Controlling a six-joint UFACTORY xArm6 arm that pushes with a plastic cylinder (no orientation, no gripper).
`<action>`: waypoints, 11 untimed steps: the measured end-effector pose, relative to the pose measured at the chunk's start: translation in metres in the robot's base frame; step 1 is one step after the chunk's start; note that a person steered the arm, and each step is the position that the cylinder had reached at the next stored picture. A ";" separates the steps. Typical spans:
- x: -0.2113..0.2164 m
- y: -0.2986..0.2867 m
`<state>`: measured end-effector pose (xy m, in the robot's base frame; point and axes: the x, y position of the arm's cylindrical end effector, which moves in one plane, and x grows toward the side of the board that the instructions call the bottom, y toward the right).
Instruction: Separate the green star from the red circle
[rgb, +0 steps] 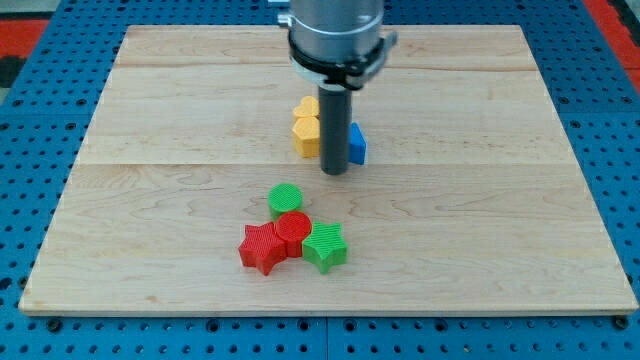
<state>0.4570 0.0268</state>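
**Green star and red circle touching, my tip well above them**

Right, the green star (326, 245) lies near the bottom of the wooden board (500, 200), a little left of the board's middle line. Its left side touches the red circle (293, 231), which sits just up and to the left of it. On the red circle's other side, pressed against it, is the red star (262, 247), so the three form a tight row with the circle in the middle. Just above the red circle, touching or almost touching its top edge, is the green circle (285, 199).

My tip (335, 172) rests on the board well apart from this cluster, toward the view's top and slightly to the right of it, with bare wood between it and the green circle. There is no claw on this arm to be open or closed: it ends in the dark rod, and it grips nothing.

Around the rod sits a second group. A yellow hexagon-like block, with a yellow heart behind it, stands just to the left of the rod. A blue block (357, 144) stands just to its right, partly hidden behind the rod; I cannot make out its shape.

The board lies on a blue perforated table (30, 120).
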 end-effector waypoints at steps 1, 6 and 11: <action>0.014 0.029; 0.136 -0.040; 0.061 0.021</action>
